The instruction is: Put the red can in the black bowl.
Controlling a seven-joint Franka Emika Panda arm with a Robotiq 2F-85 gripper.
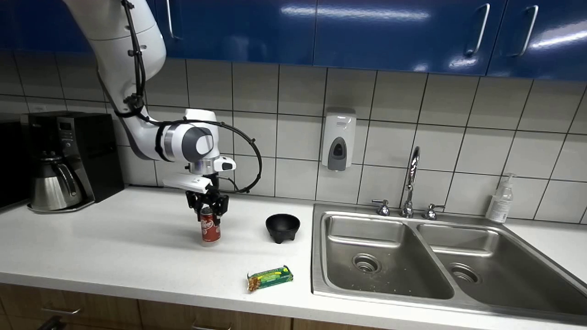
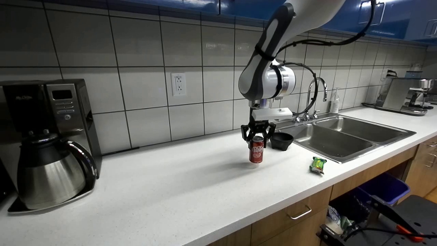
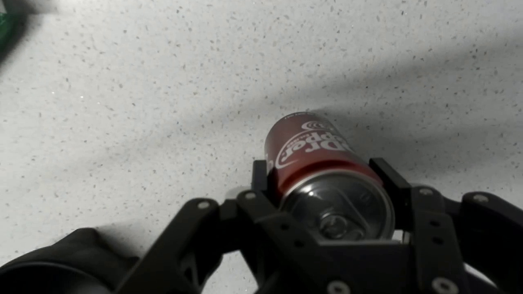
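The red can stands upright on or just over the white counter; I cannot tell which. It shows in both exterior views and in the wrist view, its silvery top towards the camera. My gripper points down over the can, and its black fingers sit against both sides near the top. In the wrist view the gripper looks shut on the can. The black bowl is upright and empty, beside the can on the sink side; it also shows in an exterior view and partly in the wrist view.
A green packet lies near the counter's front edge, and its corner shows in the wrist view. A double steel sink lies beyond the bowl. A coffee machine stands at the opposite end. A tiled wall runs along the back.
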